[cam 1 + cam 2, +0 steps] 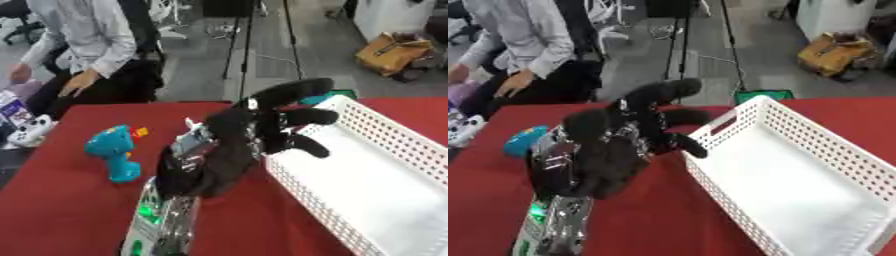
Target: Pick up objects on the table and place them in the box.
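Black left robot hand (262, 131) hiding basket (376, 165) corner, blue toy (522, 140) half-hidden

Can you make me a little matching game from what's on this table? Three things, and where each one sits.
Things:
1. white basket
2. teal toy
3. left hand

Places:
A. lying on the red cloth at the table's left
B. fingers spread at the basket's near-left rim
C. taking up the table's right side

Pairs: 1-C, 2-A, 3-B

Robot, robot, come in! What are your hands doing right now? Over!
Left hand open, fingers over the white perforated plastic box's rim, holding nothing. Right hand out of sight. Teal toy with orange bits waits on the red tablecloth. Path clear.
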